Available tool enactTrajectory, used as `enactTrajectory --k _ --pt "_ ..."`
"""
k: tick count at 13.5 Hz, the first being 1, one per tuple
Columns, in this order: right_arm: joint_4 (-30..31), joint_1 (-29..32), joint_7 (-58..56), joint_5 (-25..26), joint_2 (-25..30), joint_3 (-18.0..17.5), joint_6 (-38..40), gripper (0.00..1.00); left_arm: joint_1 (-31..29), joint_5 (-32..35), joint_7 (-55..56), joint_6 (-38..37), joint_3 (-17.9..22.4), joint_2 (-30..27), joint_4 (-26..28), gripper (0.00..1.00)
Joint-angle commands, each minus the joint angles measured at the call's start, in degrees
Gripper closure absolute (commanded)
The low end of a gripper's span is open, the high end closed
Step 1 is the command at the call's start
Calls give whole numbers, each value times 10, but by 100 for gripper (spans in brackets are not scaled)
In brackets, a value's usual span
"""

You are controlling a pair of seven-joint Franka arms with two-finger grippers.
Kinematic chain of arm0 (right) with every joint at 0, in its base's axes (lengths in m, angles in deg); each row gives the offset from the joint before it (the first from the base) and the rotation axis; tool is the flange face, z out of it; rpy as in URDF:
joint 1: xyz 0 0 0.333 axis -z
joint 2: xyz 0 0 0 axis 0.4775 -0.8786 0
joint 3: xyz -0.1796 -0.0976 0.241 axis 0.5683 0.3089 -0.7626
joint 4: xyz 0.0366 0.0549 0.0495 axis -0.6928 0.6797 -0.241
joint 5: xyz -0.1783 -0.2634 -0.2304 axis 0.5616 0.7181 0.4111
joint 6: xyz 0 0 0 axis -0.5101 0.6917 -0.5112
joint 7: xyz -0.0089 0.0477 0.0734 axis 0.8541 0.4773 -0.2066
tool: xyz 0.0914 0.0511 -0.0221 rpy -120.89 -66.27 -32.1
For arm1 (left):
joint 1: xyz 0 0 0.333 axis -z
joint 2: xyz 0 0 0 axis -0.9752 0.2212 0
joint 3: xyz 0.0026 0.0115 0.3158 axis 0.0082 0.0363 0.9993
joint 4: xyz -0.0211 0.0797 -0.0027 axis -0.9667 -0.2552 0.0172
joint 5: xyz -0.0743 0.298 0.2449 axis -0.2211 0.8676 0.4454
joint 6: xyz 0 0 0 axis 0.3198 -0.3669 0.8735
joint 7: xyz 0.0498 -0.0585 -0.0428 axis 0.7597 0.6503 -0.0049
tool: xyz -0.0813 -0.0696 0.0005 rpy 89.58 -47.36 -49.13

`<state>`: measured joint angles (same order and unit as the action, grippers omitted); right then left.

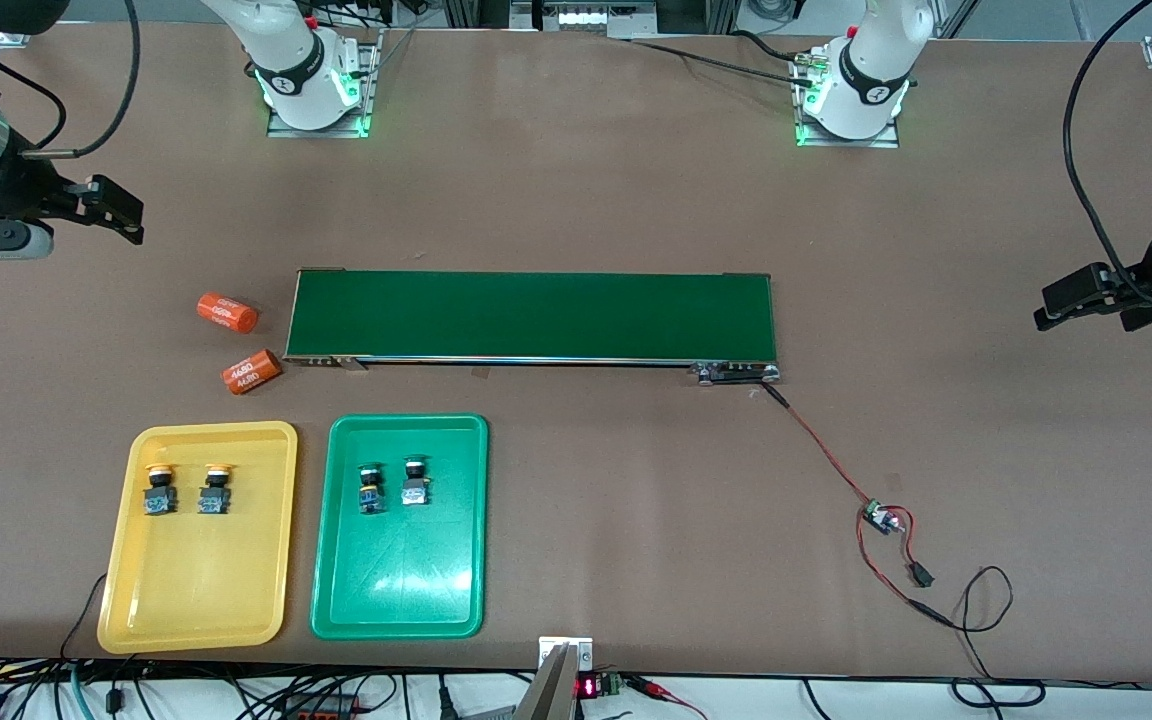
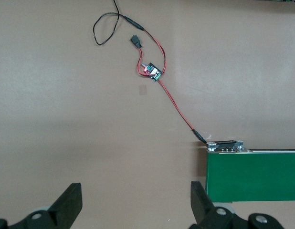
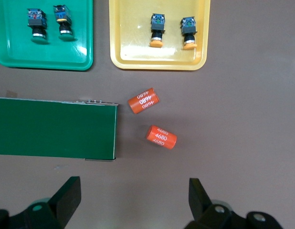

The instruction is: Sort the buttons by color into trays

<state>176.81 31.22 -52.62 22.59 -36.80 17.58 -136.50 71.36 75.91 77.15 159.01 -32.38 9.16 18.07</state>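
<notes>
Brown tabletop carries everything, with both arm bases bolted along the edge farthest from the front camera. Two yellow-capped buttons (image 1: 187, 489) lie side by side in the yellow tray (image 1: 198, 610), in the half of it farther from the front camera, caps pointing toward the robots' bases. Two green-capped buttons (image 1: 392, 485) lie the same way in the green tray (image 1: 398, 590), which sits just beside the yellow tray, on the side toward the left arm's end of the table. Both trays rest near the table edge closest to the front camera, toward the right arm's end.

Farther from that camera than the trays, a long dark-green conveyor belt (image 1: 533, 316) runs lengthwise across the middle of the table. Two orange cylinders (image 1: 240, 342) with white print lie just off the belt's end toward the right arm's end of the table, apart from each other. From the belt's other end a red-and-black wire (image 1: 821, 442) leads to a small circuit board (image 1: 881, 517).

Right gripper (image 1: 121, 210) hovers over bare table at the right arm's end, fingers spread wide and holding nothing. Left gripper (image 1: 1061, 305) hovers over bare table at the left arm's end, likewise wide apart and empty.
</notes>
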Motion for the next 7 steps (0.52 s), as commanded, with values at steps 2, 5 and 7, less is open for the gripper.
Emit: enactTrajectory --k 2,5,7 --pt "4 -7 0 -21 2 36 13 0 -1 9 -6 7 -4 -12 10 0" --pt "-15 -4 3 -22 -5 36 40 0 -1 9 -6 7 -4 -12 10 0" --pt "-41 0 3 -21 -7 36 106 0 -1 9 -6 6 -4 -12 10 0"
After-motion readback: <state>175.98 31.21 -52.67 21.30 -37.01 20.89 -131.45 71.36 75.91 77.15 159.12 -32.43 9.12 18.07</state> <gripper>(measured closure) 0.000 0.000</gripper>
